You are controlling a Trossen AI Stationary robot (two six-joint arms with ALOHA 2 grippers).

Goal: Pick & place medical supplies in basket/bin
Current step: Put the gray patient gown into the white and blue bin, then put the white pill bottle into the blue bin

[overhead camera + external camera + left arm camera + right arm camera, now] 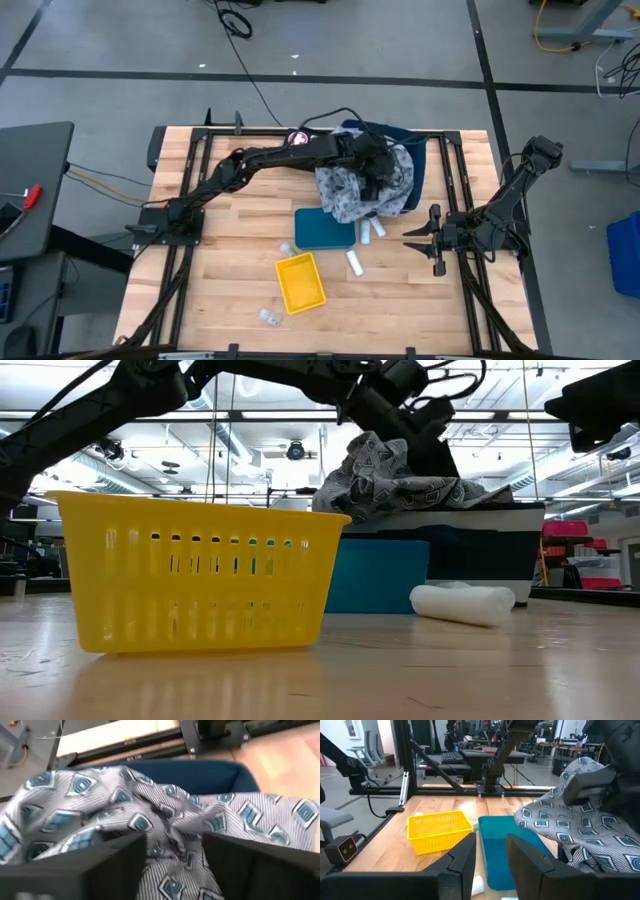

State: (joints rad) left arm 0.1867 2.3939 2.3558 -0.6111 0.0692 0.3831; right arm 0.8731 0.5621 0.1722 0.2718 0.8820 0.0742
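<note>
The grey patterned cloth [350, 190] [400, 480] is heaped on a dark blue bin [415, 160] at the table's far right and hangs over the bin's near edge. My left gripper [378, 170] [174, 865] reaches across the table and is down in the cloth, closing on it. White rolls [355, 262] [366, 232] [465, 603] lie on their sides on the table near the bin. Tiny clear packets [268, 317] [287, 247] lie flat beside the yellow basket [300, 282]. My right gripper [420, 240] [490, 855] waits open at the table's right, level, pointing left. No blue-green cloth shows. My left gripper has a bunched ridge of the grey cloth [172, 832] between its two fingers [120, 865], several gathered layers rather than an edge. It comes slanting down from above. The cloth rises in a peak [372, 455] under the gripper, and the rest lies slack on the bin.
A teal tray [325, 228] [505, 845] lies flat between the bin and the yellow basket [190, 575]. The arms' black frames [190, 190] run along the table's left, right and far sides. Bare wood [420, 300] lies at the near right.
</note>
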